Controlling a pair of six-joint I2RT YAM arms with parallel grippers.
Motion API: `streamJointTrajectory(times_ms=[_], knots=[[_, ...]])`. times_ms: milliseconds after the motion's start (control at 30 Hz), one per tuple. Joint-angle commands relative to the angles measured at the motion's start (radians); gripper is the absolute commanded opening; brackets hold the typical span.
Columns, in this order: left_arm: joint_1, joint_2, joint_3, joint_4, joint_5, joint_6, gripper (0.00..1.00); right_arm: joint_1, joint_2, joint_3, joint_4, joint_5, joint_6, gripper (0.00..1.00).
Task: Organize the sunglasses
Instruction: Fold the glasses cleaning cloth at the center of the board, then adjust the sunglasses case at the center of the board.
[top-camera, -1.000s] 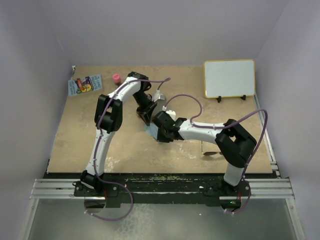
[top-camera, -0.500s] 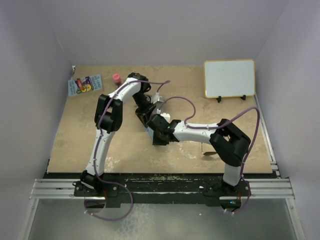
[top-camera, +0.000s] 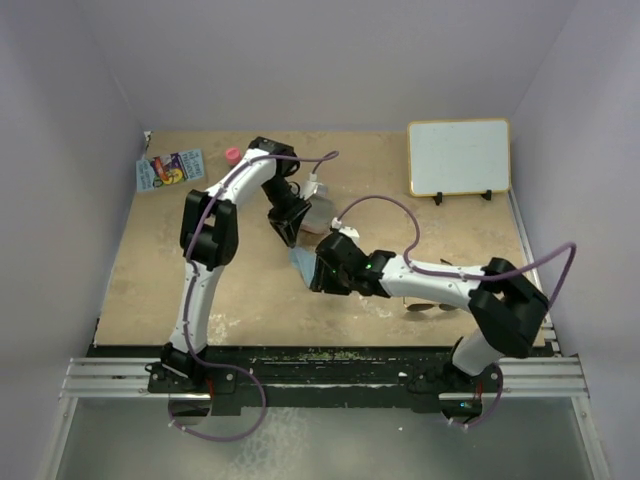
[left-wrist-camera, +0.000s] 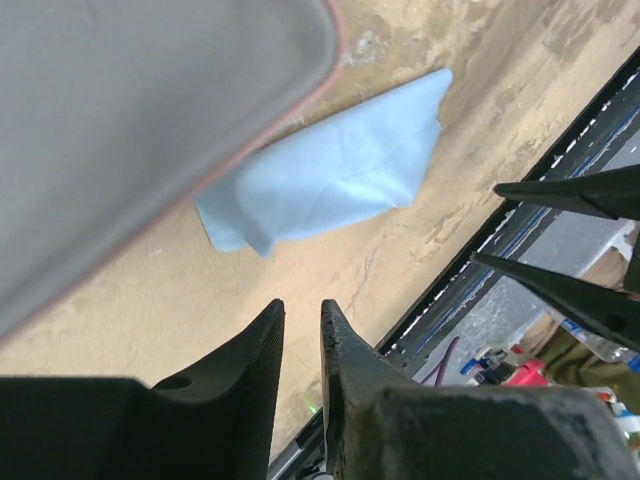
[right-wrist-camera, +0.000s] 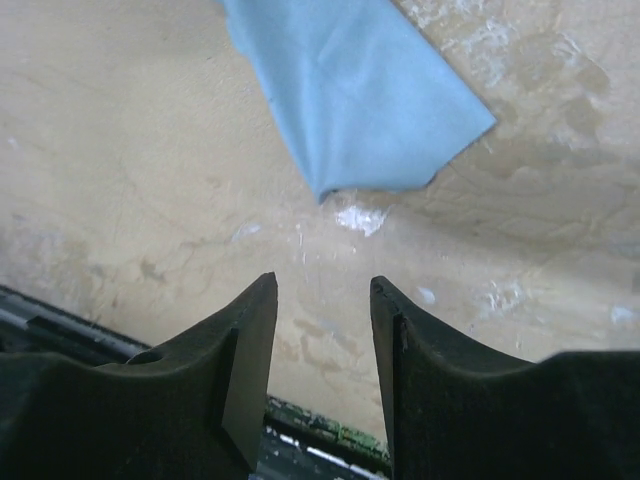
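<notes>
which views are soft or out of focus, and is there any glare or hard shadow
Left wrist: the case fills the upper left as a featureless blur, too close to focus; the cloth is sharper. Right wrist: the fingers are dark and fairly sharp; the cloth and table are slightly blurred. Top external: even, diffuse light, faint shadows, no glare.

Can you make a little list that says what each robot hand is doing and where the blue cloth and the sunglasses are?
left gripper: nearly shut, holding nothing, beside the case
right gripper: open, empty, just short of the cloth's corner
blue cloth: flat on the table, between both grippers
sunglasses: on the table near the right arm, untouched
whiteboard: standing at the far right
</notes>
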Motion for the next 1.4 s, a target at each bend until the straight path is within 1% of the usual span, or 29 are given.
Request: streamJointTrajectory(times_ms=[0,100,267,367,500,567,633,700,800,900,1000,1067,1133,1167,1200,1267,1300,1367], knots=[[0.009,-0.138,-0.020,0.020,-0.020,0.013,0.25,0.002,-0.117,-0.051,0.024,0.015,0.042,0.47],[0.010,-0.156,-0.053,0.027,-0.022,0.014,0.27,-0.016,-0.131,-0.034,-0.071,0.078,0.041,0.49],[0.016,-0.205,-0.147,0.074,-0.028,0.015,0.28,-0.033,-0.033,0.076,-0.223,0.150,0.034,0.47],[0.018,-0.274,-0.230,0.151,-0.073,0.001,0.31,-0.049,0.003,0.090,-0.241,0.161,0.046,0.48],[0.021,-0.375,-0.318,0.280,-0.194,-0.027,0.32,-0.068,-0.007,0.075,-0.182,0.144,0.027,0.45],[0.028,-0.413,-0.327,0.328,-0.235,-0.040,0.32,-0.072,-0.021,0.094,-0.161,0.145,-0.002,0.41],[0.036,-0.443,-0.319,0.366,-0.245,-0.058,0.32,-0.074,-0.027,0.142,-0.171,0.159,-0.033,0.35],[0.041,-0.453,-0.295,0.404,-0.238,-0.079,0.32,-0.076,-0.022,0.214,-0.197,0.178,-0.057,0.29],[0.044,-0.449,-0.251,0.463,-0.209,-0.111,0.32,-0.083,-0.005,0.267,-0.209,0.180,-0.076,0.25],[0.045,-0.394,-0.209,0.490,-0.148,-0.124,0.32,-0.098,0.010,0.269,-0.189,0.157,-0.073,0.13],[0.045,-0.292,-0.142,0.452,-0.104,-0.125,0.32,-0.132,0.022,0.264,-0.155,0.126,-0.074,0.00],[0.045,-0.229,-0.099,0.416,-0.099,-0.120,0.31,-0.161,0.029,0.274,-0.140,0.108,-0.084,0.00],[0.045,-0.192,-0.093,0.414,-0.101,-0.113,0.29,-0.187,0.041,0.294,-0.130,0.089,-0.102,0.00],[0.045,-0.185,-0.102,0.423,-0.103,-0.113,0.24,-0.194,0.047,0.308,-0.131,0.085,-0.112,0.00],[0.045,-0.186,-0.116,0.433,-0.102,-0.110,0.16,-0.202,0.057,0.323,-0.134,0.082,-0.116,0.00],[0.045,-0.193,-0.150,0.455,-0.099,-0.103,0.06,-0.214,0.079,0.352,-0.135,0.068,-0.136,0.00],[0.044,-0.198,-0.168,0.465,-0.103,-0.100,0.03,-0.216,0.094,0.371,-0.136,0.062,-0.142,0.00],[0.045,-0.201,-0.196,0.476,-0.109,-0.093,0.03,-0.220,0.128,0.394,-0.128,0.043,-0.150,0.00]])
